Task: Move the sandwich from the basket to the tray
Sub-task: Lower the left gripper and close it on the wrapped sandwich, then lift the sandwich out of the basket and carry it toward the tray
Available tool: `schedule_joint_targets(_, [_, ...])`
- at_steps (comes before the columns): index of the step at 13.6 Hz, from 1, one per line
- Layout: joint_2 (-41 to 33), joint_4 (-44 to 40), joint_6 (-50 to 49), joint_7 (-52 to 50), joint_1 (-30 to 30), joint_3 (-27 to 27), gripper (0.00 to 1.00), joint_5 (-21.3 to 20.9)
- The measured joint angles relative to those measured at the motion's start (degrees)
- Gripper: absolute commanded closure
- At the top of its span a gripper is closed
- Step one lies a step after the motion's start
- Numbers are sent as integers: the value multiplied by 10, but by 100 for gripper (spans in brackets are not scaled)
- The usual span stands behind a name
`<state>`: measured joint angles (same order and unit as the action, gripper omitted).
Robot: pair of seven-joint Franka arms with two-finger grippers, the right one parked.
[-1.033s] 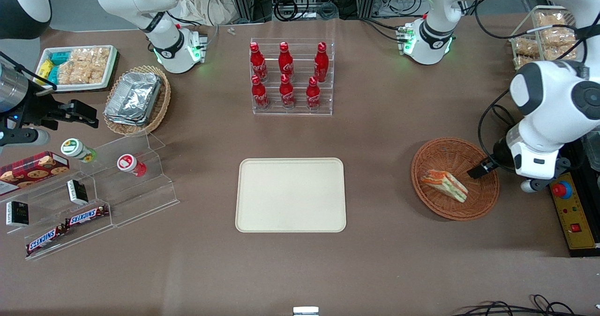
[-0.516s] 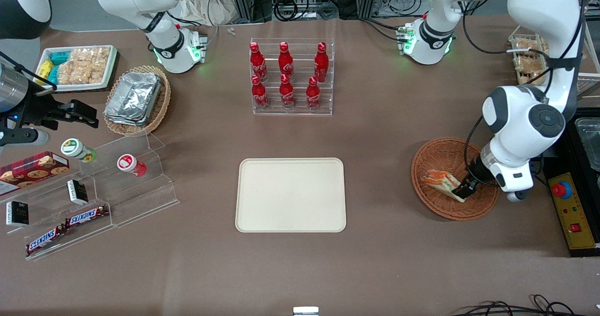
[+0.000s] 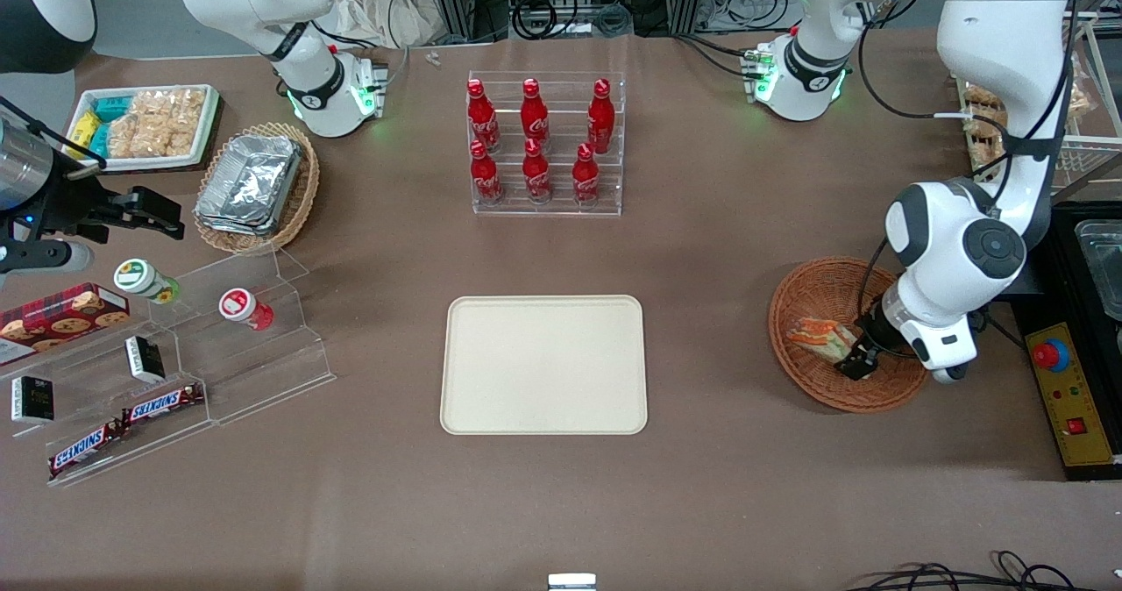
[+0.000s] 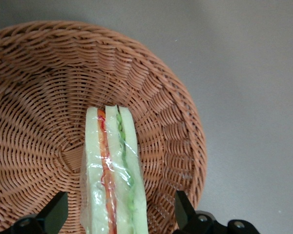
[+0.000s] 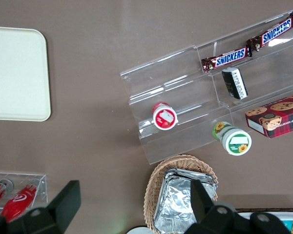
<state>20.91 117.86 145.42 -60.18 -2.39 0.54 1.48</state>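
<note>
Cream-beige tray (image 3: 543, 365) lying flat on the brown table, nearer the front camera than the rack of red cola bottles (image 3: 536, 141). Toward the working arm's end of the table, the reddish-brown woven basket (image 3: 824, 288) holding the wrapped sandwich (image 3: 820, 334), a triangular wedge standing on edge with its orange-red and green filling layers showing between white bread. Left arm's gripper (image 3: 855, 360) still above the basket, coming down at the sandwich's end nearer the front camera. In the left wrist view, the jaws stand wide apart, one black fingertip (image 4: 56, 210) on each side of the sandwich (image 4: 115, 170), with gaps visible between fingertips and wrap; nothing is gripped.
</note>
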Motion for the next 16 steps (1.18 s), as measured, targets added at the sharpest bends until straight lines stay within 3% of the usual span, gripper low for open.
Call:
schedule_joint_targets(2, [9,3,6,-1,0,0,6,0])
schedule_joint_targets(4, [17,5,9,-1,0,0,29,0])
schedule_joint_targets(7, [21,7,9,-1,0,0,90,0])
schedule_joint_targets(8, [19,6,3,-1,0,0,100,0])
schedule_joint_targets(12, [-22,-38,-144,-1,0,2,100,0])
schedule_joint_targets(16, [-75,-178,-385,-3,-1,11,100,9])
